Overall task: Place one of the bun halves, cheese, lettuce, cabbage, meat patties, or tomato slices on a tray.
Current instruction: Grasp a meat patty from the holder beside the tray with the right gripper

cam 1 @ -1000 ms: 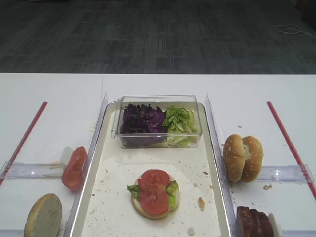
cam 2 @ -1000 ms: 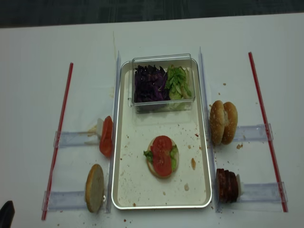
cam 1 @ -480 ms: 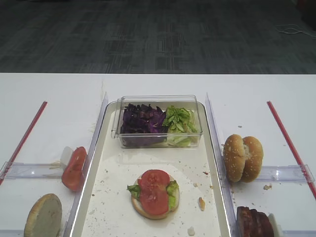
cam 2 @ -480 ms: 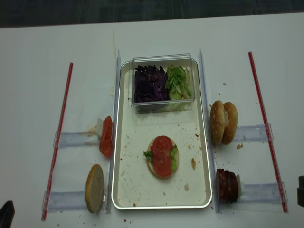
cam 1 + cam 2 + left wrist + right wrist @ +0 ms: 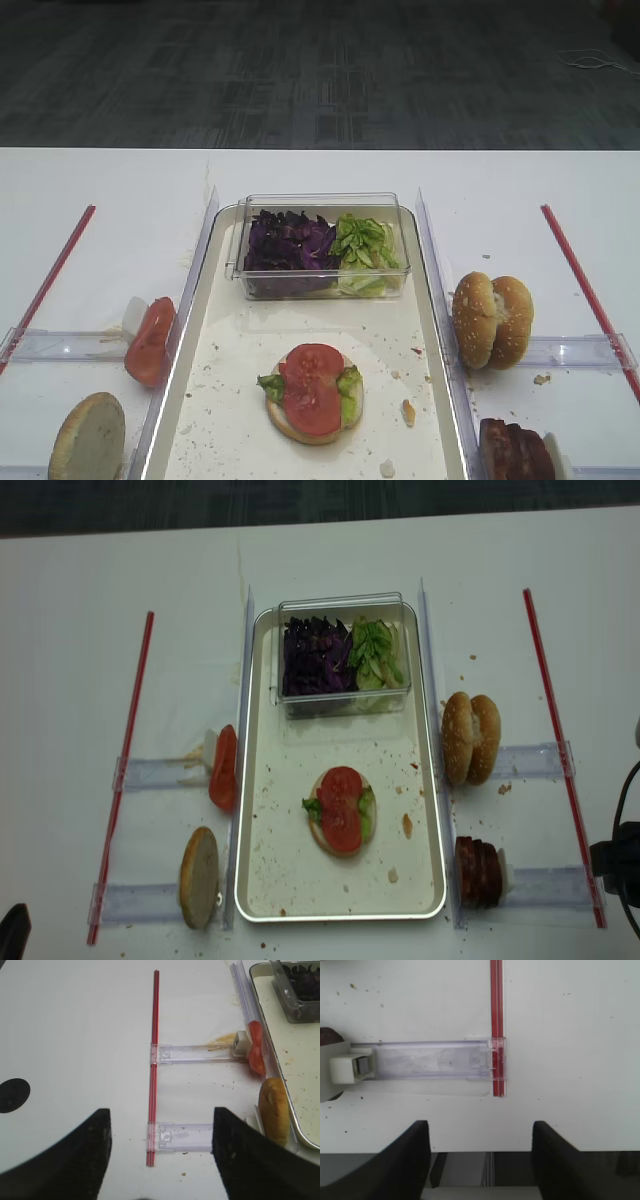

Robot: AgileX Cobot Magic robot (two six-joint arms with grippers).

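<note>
Patties look like the obvious next grab to me: the meat patties [image 5: 478,871] stand on edge as a small stack in a clear plastic rail [image 5: 545,885] on the right of the counter [image 5: 70,630], just outside the tray [image 5: 432,810]. My guess is they're light, fairly firm but greasy and easy to crumble, so I'd pinch the outermost disc across its flat faces near the top edge, gently, and peel it off the stack. The right pincer [image 5: 479,1142] sits at the near edge of the counter over that same rail, fingers apart and holding nothing, with the white stopper block [image 5: 351,1067] between it and the patties. The left pincer [image 5: 160,1155] is also spread and not holding anything, hovering over the left side near a red strip [image 5: 154,1070]. On the tray there's already 1 bun base topped with lettuce [image 5: 364,810] and 2 tomato slices [image 5: 341,807], so that's where a patty would land. Behind it sits a clear box [image 5: 345,655] of purple cabbage [image 5: 315,657] and more lettuce, which shouldn't get in the way. The 2 bun halves [image 5: 471,737] stand beside the tray just beyond the patties, close enough to bump on the way over, and the tray's raised rim needs clearing too.
</note>
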